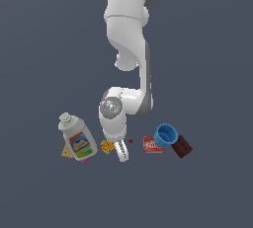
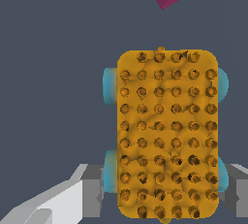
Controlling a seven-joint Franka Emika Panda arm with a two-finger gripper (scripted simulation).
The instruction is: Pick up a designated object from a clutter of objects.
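In the wrist view we see the orange-yellow block [image 2: 167, 136] close up: a rounded rectangle whose top is covered in rows of dark dimpled studs, with teal rounded bits poking out at its long edges. The gripper [image 2: 164, 196] stands with its grey fingers [image 2: 92, 196] apart, one on each side of the block's near end, and we cannot tell whether they touch it. A magenta corner and a pale curved surface show at the frame's edge.

In the exterior view the same block [image 1: 107, 146] is only a small speckled patch just beside the white bottle [image 1: 77, 136], which lies tilted with a colourful label. This view alone shows the rest: a tan triangle [image 1: 66, 151] touching the bottle's far side, a tiny red bit [image 1: 131, 141], a red packet [image 1: 152, 144], a blue cup [image 1: 165, 135] and a dark brown block [image 1: 182, 146] beyond the gripper [image 1: 118, 152].
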